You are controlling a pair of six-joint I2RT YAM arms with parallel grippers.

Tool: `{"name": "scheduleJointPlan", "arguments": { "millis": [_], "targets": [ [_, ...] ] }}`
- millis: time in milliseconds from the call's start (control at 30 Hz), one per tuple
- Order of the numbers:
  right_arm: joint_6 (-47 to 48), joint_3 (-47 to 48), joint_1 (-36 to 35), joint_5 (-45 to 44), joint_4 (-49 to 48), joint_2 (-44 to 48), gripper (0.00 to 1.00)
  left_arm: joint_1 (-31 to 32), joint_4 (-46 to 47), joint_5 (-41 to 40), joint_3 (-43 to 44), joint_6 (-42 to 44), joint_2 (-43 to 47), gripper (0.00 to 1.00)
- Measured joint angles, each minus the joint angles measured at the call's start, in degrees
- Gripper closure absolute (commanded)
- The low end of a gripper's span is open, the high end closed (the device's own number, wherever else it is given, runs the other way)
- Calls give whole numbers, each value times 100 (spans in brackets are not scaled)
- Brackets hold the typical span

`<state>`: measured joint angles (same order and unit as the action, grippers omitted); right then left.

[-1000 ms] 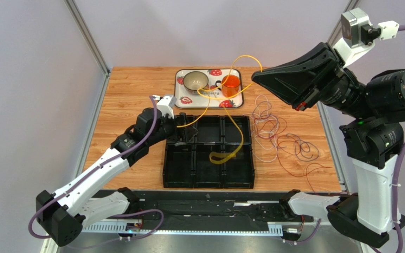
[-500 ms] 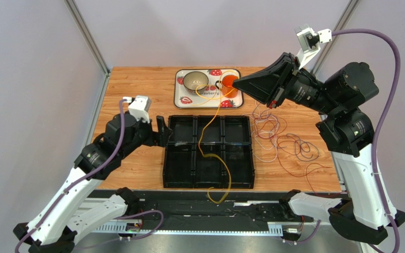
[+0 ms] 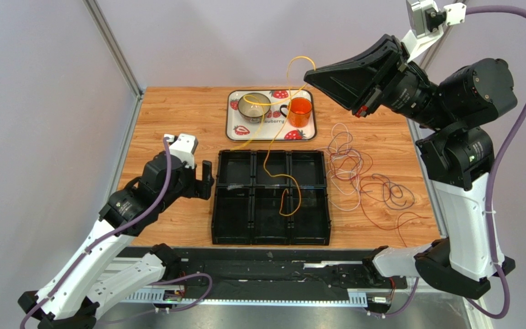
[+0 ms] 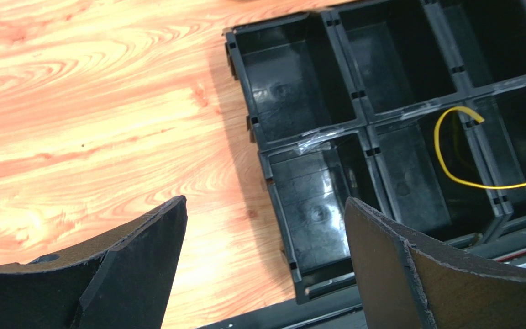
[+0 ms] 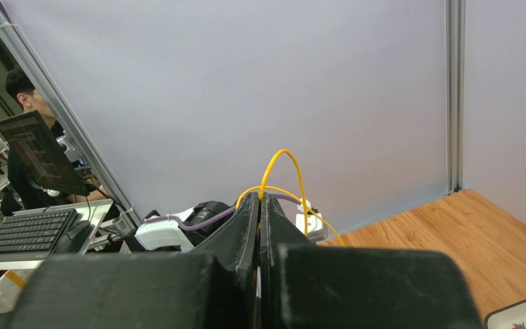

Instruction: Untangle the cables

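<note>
Moved: right hand (image 3: 309,74) shifted sideways, clamped on yellow cable (image 5: 283,151)
Left hand (image 4: 264,205): spread wide, nothing in it
Surface (image 3: 176,116): wood, loose cables (image 3: 355,171) at 3 o'clock
Room: grey walls (image 3: 245,41)

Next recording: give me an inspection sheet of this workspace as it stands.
Surface: light wooden table top, no damage seen.
Job's things: thin yellow cable lifted, its end dangling above the black six-compartment plastic tray; tangle of thin red and whitish cables on the table right of that tray.
Clutter: strawberry-print tray holding a glass bowl and an orange cup.
Claws: left claw open, empty, at the black tray's left edge; right claw shut on the yellow cable, raised high.
Cables: purple arm hoses, off the work.
Surroundings: grey panels; person at a monitor beyond.
</note>
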<state>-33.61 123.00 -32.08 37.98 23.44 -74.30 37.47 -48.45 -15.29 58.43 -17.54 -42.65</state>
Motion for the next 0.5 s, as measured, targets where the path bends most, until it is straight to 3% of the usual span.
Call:
{"name": "scheduleJointPlan", "arguments": {
  "millis": [200,500],
  "targets": [
    [9,-101,0,-4,-76,-188,100,0,-122,-81,0,-35,-11,7],
    [20,-1320,0,-55,-289,-162,100,0,-570,-125,-59,-321,376,6]
  ]
}}
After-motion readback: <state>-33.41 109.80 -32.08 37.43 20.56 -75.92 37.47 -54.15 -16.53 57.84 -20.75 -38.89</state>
